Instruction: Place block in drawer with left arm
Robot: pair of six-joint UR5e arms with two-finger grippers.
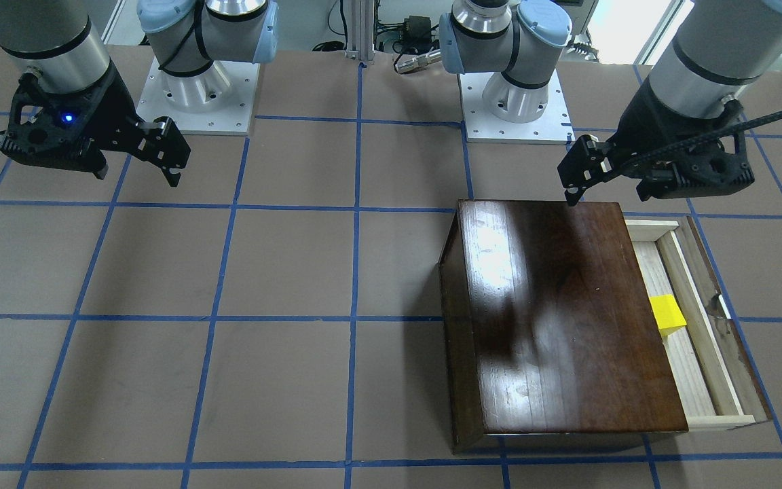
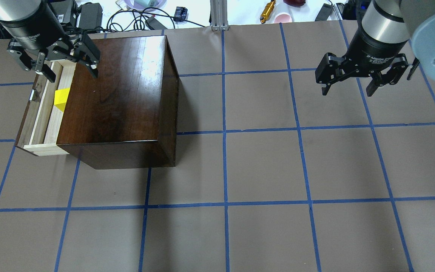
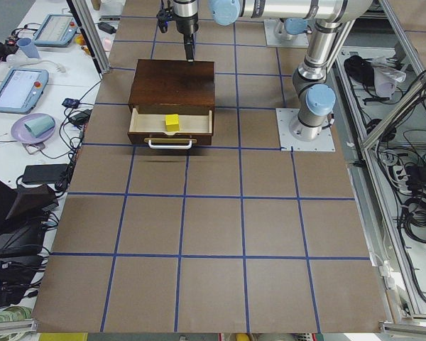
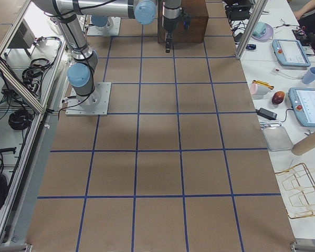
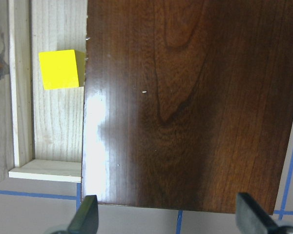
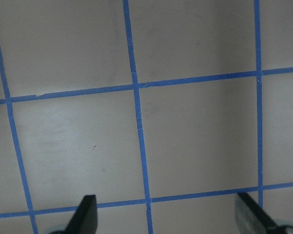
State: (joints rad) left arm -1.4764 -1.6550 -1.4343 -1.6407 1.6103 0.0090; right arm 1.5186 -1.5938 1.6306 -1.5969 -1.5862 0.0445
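Observation:
The yellow block (image 1: 667,314) lies inside the pulled-out pale wood drawer (image 1: 698,292) of the dark brown box (image 1: 561,312). It also shows in the overhead view (image 2: 62,99) and the left wrist view (image 5: 61,69), close against the box's edge. My left gripper (image 2: 57,64) is open and empty. It hovers above the box near one end of the drawer (image 2: 40,113), clear of the block. My right gripper (image 2: 347,88) is open and empty above bare table, far from the box.
The box (image 2: 115,94) is the only tall obstacle on the brown table with blue tape lines (image 2: 263,166). Both arm bases (image 1: 197,88) stand at the table's robot side. Cables and operator gear (image 2: 134,15) lie beyond the far edge.

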